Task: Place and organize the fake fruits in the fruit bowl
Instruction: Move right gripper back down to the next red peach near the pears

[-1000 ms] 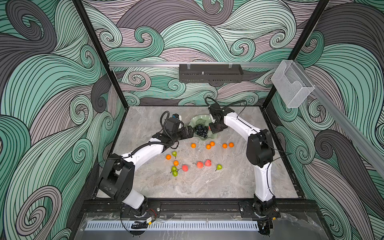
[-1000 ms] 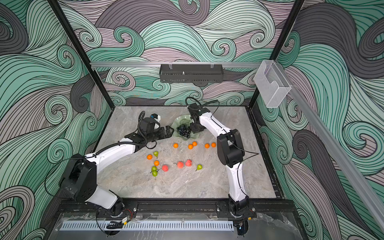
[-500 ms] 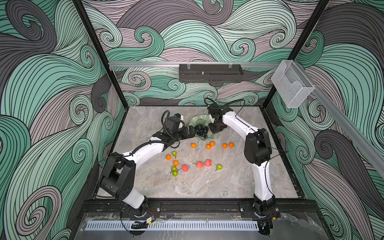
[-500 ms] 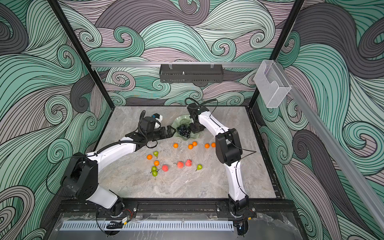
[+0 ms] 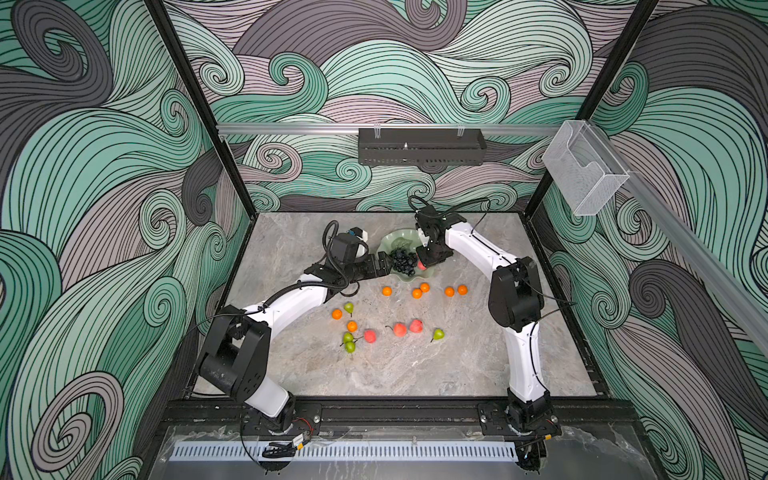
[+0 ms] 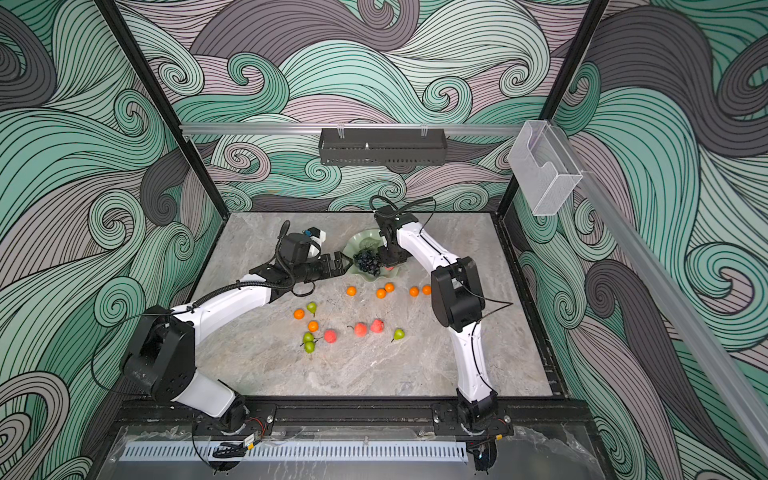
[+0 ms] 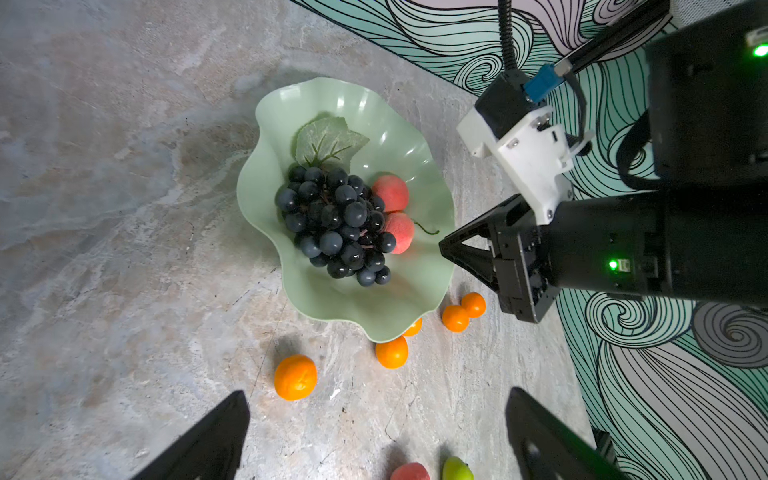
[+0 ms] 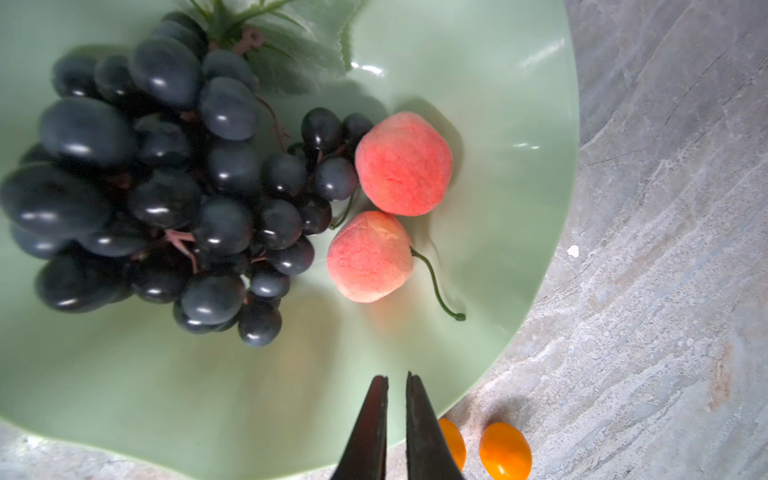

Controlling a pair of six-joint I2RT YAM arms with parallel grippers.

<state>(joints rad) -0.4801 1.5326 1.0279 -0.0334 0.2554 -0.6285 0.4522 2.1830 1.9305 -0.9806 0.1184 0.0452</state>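
The right claw (image 8: 397,376), its two black fingers drawn almost together with only a thin slit between them and nothing held, hangs over the edge of the pale mint-green plastic fruit bowl with a wavy rim (image 8: 519,208). Just ahead of its tips, two pinkish-red plastic peaches (image 8: 403,164) lie touching inside the bowl, with the dark blue-black grape bunch (image 8: 166,187) beyond them. Across the bowl from it, the left claw (image 7: 376,399) is spread wide and empty. The peaches look settled. A good next move would be to lift straight up, clear of the rim, before swinging toward the small round oranges (image 8: 505,451) just on the near side of the right claw, so nothing gets nudged. The grey marbled tabletop (image 5: 395,365) holds more oranges, green pears (image 5: 348,307) and peaches. It is enclosed by walls of swirling green and grey waves (image 5: 124,166).
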